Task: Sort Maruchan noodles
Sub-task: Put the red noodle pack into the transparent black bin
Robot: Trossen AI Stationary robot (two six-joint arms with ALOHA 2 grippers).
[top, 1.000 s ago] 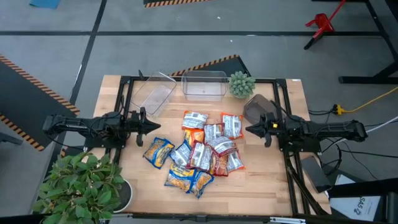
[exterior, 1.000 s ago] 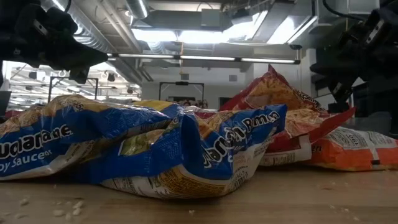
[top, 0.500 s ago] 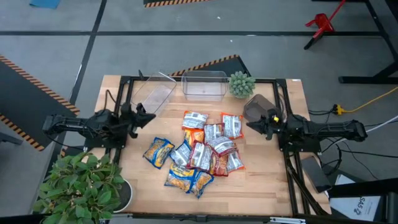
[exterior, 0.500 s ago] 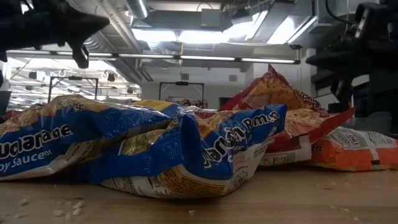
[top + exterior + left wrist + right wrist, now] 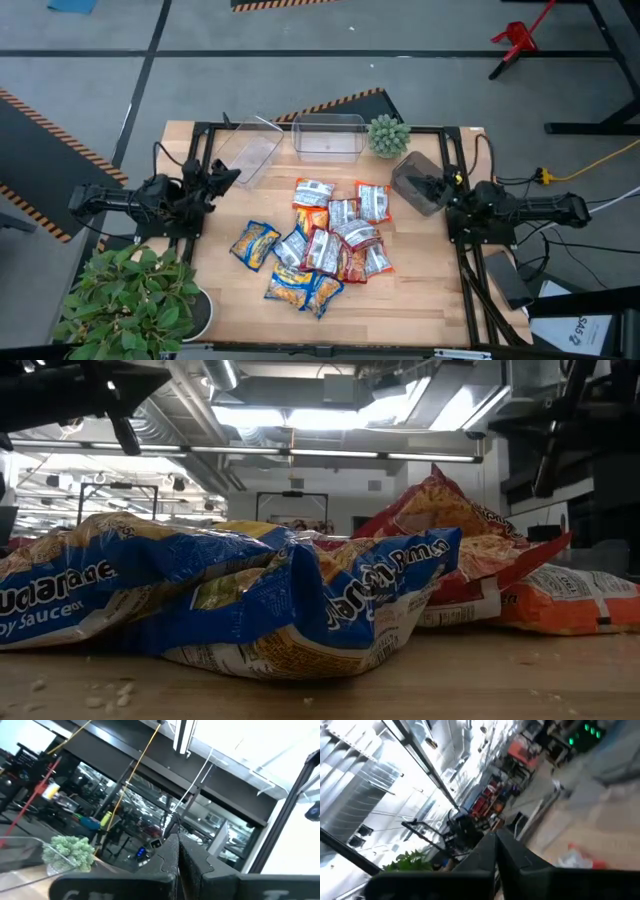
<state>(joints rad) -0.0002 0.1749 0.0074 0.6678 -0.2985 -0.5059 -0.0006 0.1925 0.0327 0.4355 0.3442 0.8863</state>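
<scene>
The Maruchan noodles (image 5: 318, 243) lie in one loose heap in the middle of the wooden counter (image 5: 420, 290) in the high view, a little below the centre of the frame. The packets overlap each other: the yellow-and-blue ones are at the lower left of the heap, the red-and-silver ones in the centre and upper part, and the orange ones are mixed between them. In the low view a crumpled yellow-and-blue packet (image 5: 240, 600) fills the left and centre of the frame, and an orange packet (image 5: 565, 600) lies at the right edge.

The left hand (image 5: 222, 176) is at the left side of the counter, well apart from the heap and tilted towards the upper part of the frame. In the left wrist view its two fingers (image 5: 172, 857) are pressed together, so it is clenched and grasps nothing. The right hand (image 5: 418, 184) is at the right side of the counter, over a grey bin (image 5: 410, 175), also apart from the noodles. Its fingers (image 5: 495, 855) meet too, clenched on nothing.

At the top edge of the counter stand two clear bins (image 5: 325, 137) and a small green spiky plant (image 5: 388, 135). A large leafy plant (image 5: 135, 300) is at the lower left corner.
</scene>
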